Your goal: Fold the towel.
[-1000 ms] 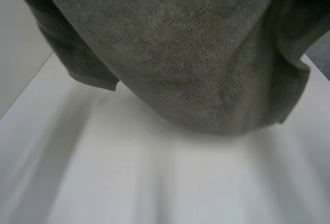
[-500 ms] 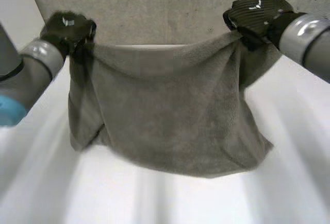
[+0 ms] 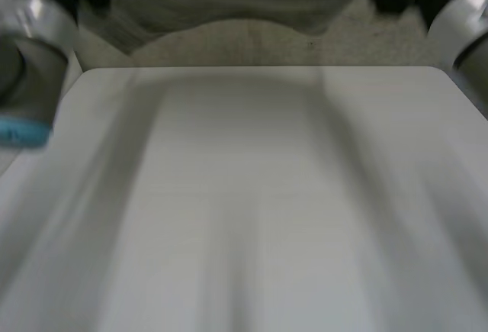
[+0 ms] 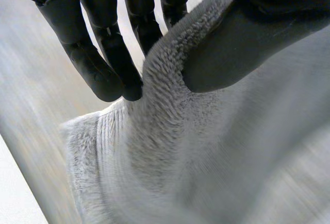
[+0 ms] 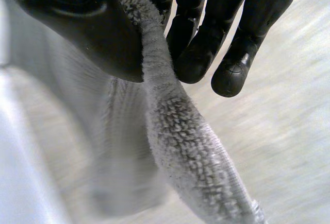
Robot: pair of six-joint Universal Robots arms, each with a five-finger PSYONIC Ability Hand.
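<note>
Towel (image 3: 229, 0) hung in the air past the far edge of the counter (image 3: 252, 195), stretched between both hands. Left hand (image 4: 105, 54) pinched its top edge between thumb and fingers; right hand (image 5: 216, 33) was clamped on the other end the same way. Likely step: swinging it out to spread flat. Best to keep both pinches tight and the edge level and taut, then land the lower hem first. Half a second earlier it draped low over the counter; now it was farther away.

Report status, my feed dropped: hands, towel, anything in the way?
Left hand pinching towel edge. Right hand pinching the same towel's edge. Towel held off the white table, strung between them. No obstruction seen.
</note>
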